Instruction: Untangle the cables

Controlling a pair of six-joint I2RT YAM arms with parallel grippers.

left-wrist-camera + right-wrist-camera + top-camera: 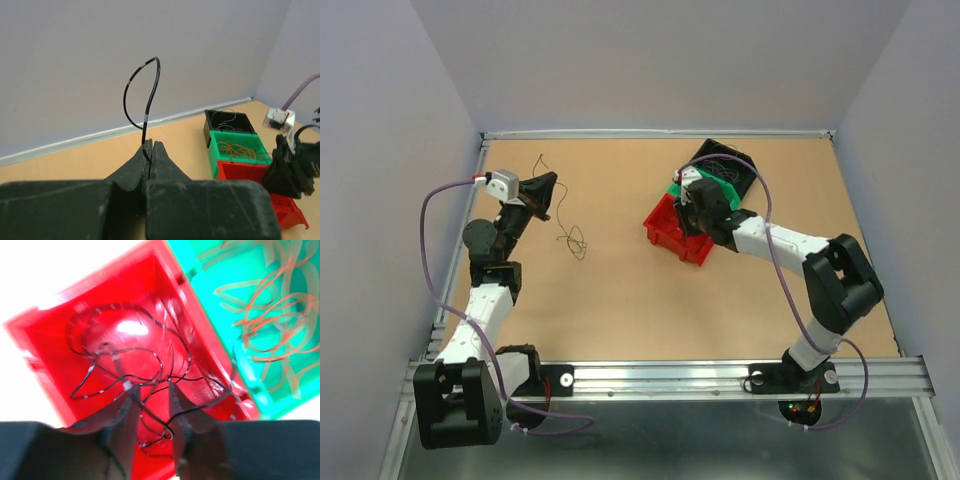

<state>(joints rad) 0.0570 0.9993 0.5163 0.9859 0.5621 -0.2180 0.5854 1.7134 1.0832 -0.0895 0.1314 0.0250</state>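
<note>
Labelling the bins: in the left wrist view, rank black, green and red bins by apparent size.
1. Green bin
2. black bin, though it sits farther, so unsure.
Red bin: partly hidden by right gripper, unranked.

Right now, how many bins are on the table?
3, in a row: black bin farthest back, green bin in the middle, red bin nearest. None seems hidden.

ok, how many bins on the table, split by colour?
Black bin: 1
Green bin: 1
Red bin: 1
Total: 3
</note>
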